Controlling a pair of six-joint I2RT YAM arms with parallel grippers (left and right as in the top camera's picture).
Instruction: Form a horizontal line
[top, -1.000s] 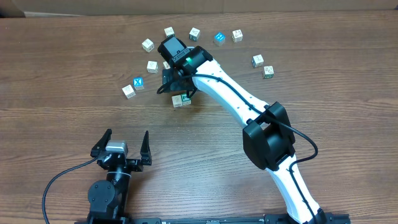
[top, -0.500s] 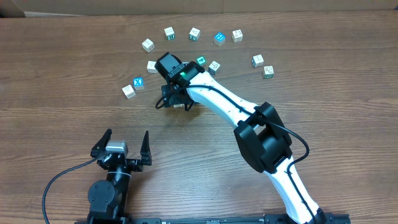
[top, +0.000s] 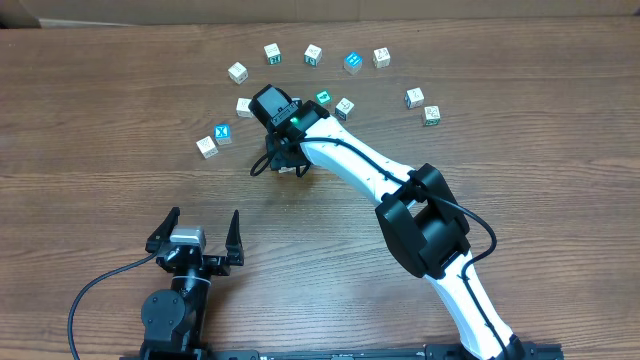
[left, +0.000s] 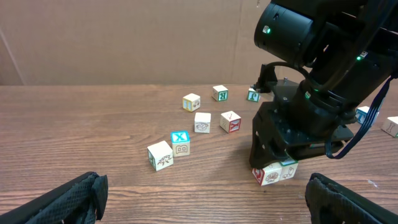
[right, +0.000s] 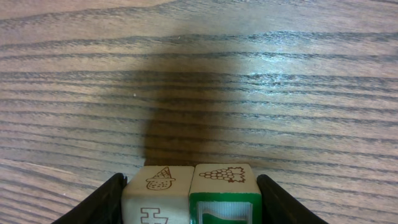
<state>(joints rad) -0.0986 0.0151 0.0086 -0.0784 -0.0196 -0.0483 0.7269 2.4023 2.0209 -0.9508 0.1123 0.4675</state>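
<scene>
My right gripper (top: 283, 158) is down on the table at the middle left. It is shut on two wooden cubes held side by side and touching. One is a pale cube with an ice-cream cone (right: 158, 186); the other is a green-faced cube with grapes (right: 225, 186). The pair also shows under the gripper in the left wrist view (left: 273, 174). This touching pair is the only part of the horizontal line that shows; no longer row is in view. My left gripper (top: 196, 232) is open and empty near the front edge, its fingers wide apart (left: 199, 205).
Loose cubes lie in an arc behind the right gripper: a blue X cube (top: 223, 133), a pale cube (top: 207, 146), a white cube (top: 244, 106), a teal cube (top: 322, 97), a blue cube (top: 352, 61) and several more to the right (top: 431, 115). The right arm crosses the table's middle.
Over the last second my right gripper swung slightly left and nearer, coming down over the cube pair. It has been still for the last half second. The left arm has not moved.
</scene>
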